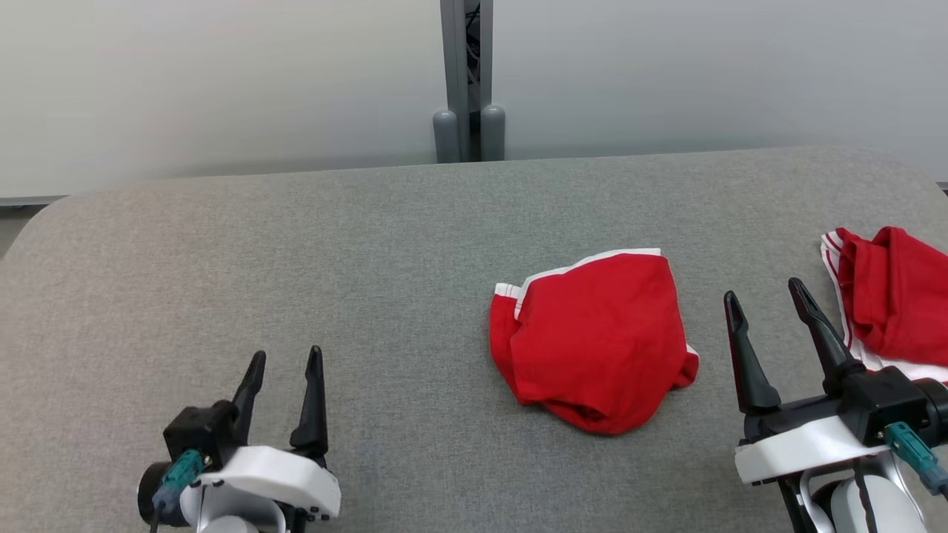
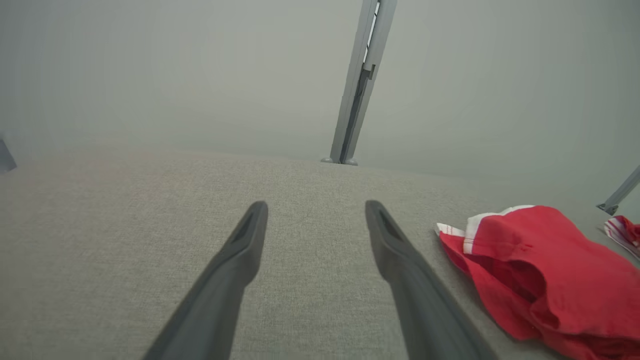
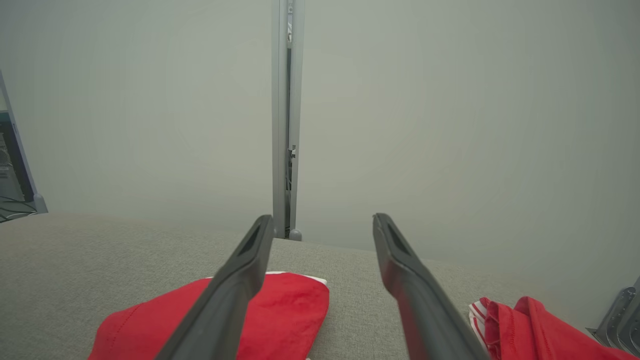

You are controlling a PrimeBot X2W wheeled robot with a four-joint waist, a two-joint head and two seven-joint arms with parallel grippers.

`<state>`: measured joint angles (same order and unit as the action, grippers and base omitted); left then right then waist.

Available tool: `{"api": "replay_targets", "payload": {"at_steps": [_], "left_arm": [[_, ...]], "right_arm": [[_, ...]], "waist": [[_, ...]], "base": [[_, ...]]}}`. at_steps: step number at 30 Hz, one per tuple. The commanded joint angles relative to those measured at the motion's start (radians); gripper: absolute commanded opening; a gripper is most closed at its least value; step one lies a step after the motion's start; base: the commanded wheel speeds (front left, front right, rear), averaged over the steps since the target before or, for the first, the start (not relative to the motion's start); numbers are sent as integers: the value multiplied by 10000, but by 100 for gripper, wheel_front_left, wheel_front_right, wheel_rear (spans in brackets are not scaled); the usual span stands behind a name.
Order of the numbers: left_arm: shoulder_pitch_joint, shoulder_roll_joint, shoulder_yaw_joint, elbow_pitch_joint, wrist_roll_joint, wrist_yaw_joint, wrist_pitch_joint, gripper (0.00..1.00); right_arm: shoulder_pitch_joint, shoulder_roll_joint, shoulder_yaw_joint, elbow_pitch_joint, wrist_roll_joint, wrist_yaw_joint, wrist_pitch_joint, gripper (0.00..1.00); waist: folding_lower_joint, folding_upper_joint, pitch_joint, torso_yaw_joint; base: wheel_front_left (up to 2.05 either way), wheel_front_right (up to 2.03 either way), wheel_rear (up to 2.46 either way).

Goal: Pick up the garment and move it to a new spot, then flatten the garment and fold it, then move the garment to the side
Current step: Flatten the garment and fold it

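Grippers, two, both empty. Left gripper [image 1: 286,354]: fingers spread wide, pointing away over bare cloth at the near left of the table [image 1: 296,237], nothing between them, well apart from any clothing. Right gripper [image 1: 763,290]: fingers likewise spread wide, holding nothing, at the near right, between two red pieces.

Garment [image 1: 596,344]: red shorts with white trim, in a loose rumpled heap right of the table's middle, near the right gripper on its left side. Edges tucked under, not flat.

Second red piece [image 1: 900,296]: same red with white stripes, bunched at the table's right edge, just beyond the right gripper and partly cut off from sight.

Table: grey fabric top, rounded corners. Post [image 1: 465,74]: grey, behind the far edge, against a pale wall.

Step in hand, by my judgement: the first, the pick-up. Nothing is gripped, and I take the middle heap to be the piece meant.

Next move calls for the right gripper to swing left, come down on the heap's near edge and close on a good pinch of cloth. Soft fabric will sag, so it should lift clear before being carried to the open space on the left.
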<state>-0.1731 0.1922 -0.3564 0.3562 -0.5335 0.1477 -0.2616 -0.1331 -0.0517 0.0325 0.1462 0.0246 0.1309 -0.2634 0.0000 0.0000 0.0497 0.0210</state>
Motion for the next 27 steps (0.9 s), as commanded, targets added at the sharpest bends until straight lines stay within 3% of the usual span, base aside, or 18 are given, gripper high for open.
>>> {"api": "replay_targets", "payload": {"at_steps": [1, 9, 14, 18, 27], "left_arm": [[397, -219, 340, -402, 218, 31, -27, 100], [644, -738, 1070, -849, 1195, -475, -30, 100], [611, -1026, 1245, -691, 1407, -693, -29, 100], [486, -1269, 1251, -344, 1484, -972, -30, 100], [170, -1384, 1468, -30, 1412, -1181, -31, 100]], "right_arm": [[73, -68, -50, 33, -38, -1, -26, 100], [-313, -484, 526, 164, 22, -1, 335, 100], [-690, -1100, 1928, 594, 552, -1, 1321, 100], [-1392, -2093, 3756, 857, 1643, -1, 2233, 100], [-2684, -3311, 5309, 1510, 2730, -1, 4042, 100]], "waist": [[0, 0, -21, 73], [0, 0, 266, 411], [0, 0, 359, 665], [0, 0, 494, 1122], [0, 0, 868, 1956]], "base": [[0, 0, 0], [0, 0, 0], [0, 0, 0], [0, 0, 0], [0, 0, 0]]}}
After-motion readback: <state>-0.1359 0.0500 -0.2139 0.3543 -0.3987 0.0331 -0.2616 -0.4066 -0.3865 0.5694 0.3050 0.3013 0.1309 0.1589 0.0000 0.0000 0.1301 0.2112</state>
